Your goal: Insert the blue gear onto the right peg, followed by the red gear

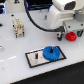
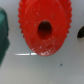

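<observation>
blue gear (image 1: 51, 52) already sits on the grey plate (image 1: 35, 58) | red gear (image 1: 71, 35) lies on the table directly beneath your end effector (image 1: 67, 34), hub hole centred in wrist view | jaws: cannot tell

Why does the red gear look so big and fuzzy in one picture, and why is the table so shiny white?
In the wrist view the red gear fills the frame, so close that its teeth look soft and blurry. In the exterior view bright light washes the table almost white, while the blue gear stays clear on the grey plate.
</observation>
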